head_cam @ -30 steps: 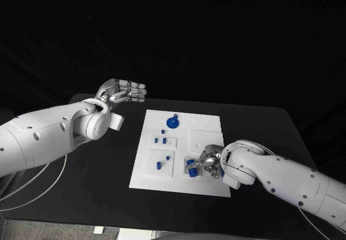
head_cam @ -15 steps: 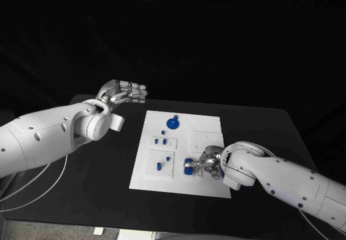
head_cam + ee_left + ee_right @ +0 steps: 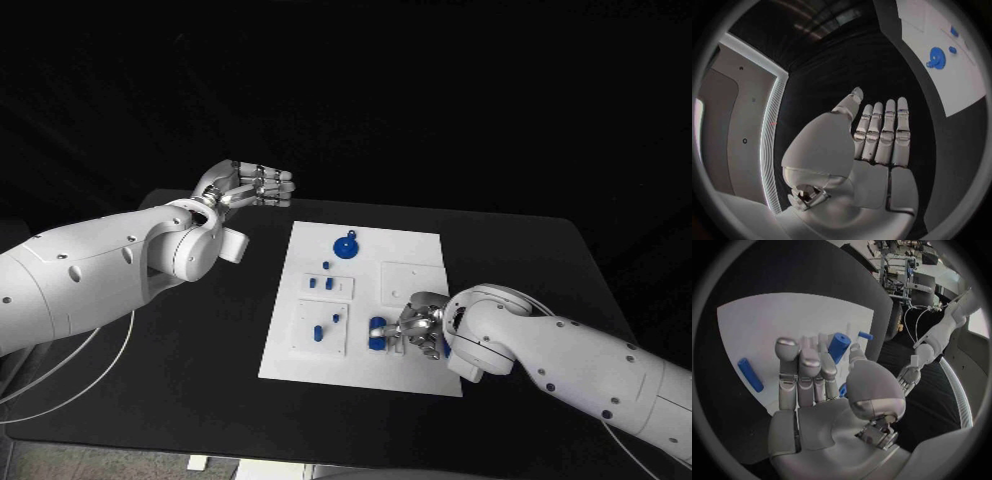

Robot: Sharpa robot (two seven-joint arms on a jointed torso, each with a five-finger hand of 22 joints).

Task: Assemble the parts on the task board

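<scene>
The white task board lies in the middle of the black table. My right hand rests low over the board's near right part and pinches a blue cylinder between thumb and fingers. In the right wrist view the cylinder stands tilted just past the fingertips, over the board. My left hand hovers beyond the board's far left corner and holds nothing; its fingers lie straight. A blue round part sits at the board's far end.
Several small blue pegs stand in the board's left-hand blocks, and one peg lies in the near left block. A loose blue peg lies flat on the board beside my right hand. Black table surrounds the board.
My right hand has shifted slightly left over the board with the blue cylinder. The left hand has stayed in place.
</scene>
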